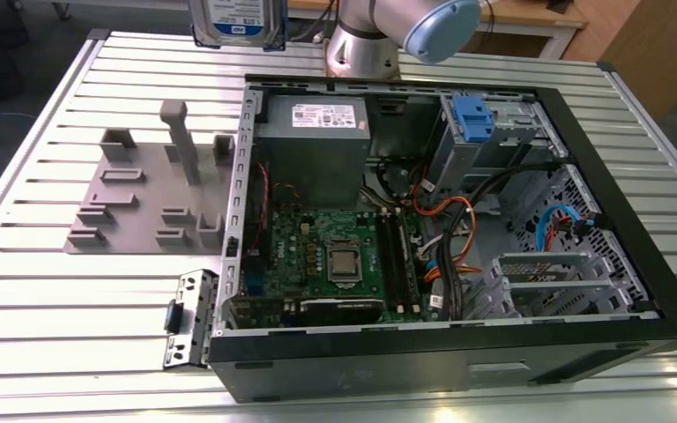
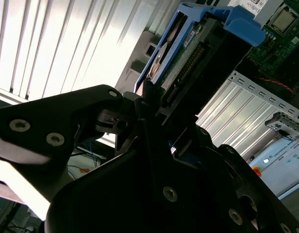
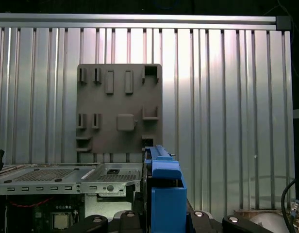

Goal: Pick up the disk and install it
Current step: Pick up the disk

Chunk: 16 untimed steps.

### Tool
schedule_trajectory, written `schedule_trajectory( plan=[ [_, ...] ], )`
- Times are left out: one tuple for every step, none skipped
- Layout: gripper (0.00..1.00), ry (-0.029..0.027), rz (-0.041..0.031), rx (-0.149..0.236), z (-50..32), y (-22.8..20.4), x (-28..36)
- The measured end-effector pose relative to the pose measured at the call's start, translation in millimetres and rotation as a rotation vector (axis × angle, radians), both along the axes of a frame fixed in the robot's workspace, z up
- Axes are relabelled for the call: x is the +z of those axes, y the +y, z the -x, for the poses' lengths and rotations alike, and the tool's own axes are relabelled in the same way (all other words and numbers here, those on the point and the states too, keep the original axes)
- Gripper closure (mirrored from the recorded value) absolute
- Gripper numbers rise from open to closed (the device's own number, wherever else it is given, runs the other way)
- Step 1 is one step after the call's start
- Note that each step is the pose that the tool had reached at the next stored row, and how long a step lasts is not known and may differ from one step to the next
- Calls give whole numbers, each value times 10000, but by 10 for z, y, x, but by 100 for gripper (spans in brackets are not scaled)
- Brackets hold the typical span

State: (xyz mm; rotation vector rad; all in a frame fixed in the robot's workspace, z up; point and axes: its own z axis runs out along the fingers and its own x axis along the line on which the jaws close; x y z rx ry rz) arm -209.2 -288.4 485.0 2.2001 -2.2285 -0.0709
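Note:
The disk [image 1: 239, 22], silver with a white-and-blue label and blue carrier rails, hangs high above the far side of the table at the exterior view's upper left. It is off the table and to the left of the open computer case [image 1: 621, 220]. My gripper [image 2: 161, 104] is shut on the disk [image 2: 183, 53], with its black fingers [image 2: 144, 99] clamped on the near end. In the first wrist view the disk's blue carrier [image 3: 164, 189] stands edge-on between the gripper [image 3: 164, 221] parts, above the grey fixture plate [image 3: 119, 109].
Inside the case are a grey power supply [image 1: 311, 145], a green motherboard [image 1: 327, 256], cables and a metal drive cage with a fixed blue bracket [image 1: 472, 115]. A grey fixture plate [image 1: 138, 203] lies left of the case on the slotted aluminium table [image 1: 33, 291]. The arm's base [image 1: 362, 53] stands behind.

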Motion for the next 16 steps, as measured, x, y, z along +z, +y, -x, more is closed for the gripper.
schedule_trajectory(
  plan=[
    [64,0,0,0,-18,0,0],
    [64,0,0,0,-36,0,0],
    [64,0,0,0,-54,0,0],
    [64,0,0,-1,-73,0,0],
    [64,1,0,-1,-90,0,0],
    [64,0,0,-1,-107,0,0],
    [64,0,0,-1,-125,0,0],
    [64,0,0,-1,-143,0,0],
    [64,0,0,-1,-160,0,0],
    [64,0,0,0,-178,0,0],
    [64,-1,-1,0,-196,0,-1],
    [64,0,0,0,-214,0,0],
    [64,0,0,0,-231,0,0],
    [64,0,0,0,-249,0,0],
    [64,0,0,-1,-267,0,0],
    [64,0,0,-1,-285,0,0]
  ],
)
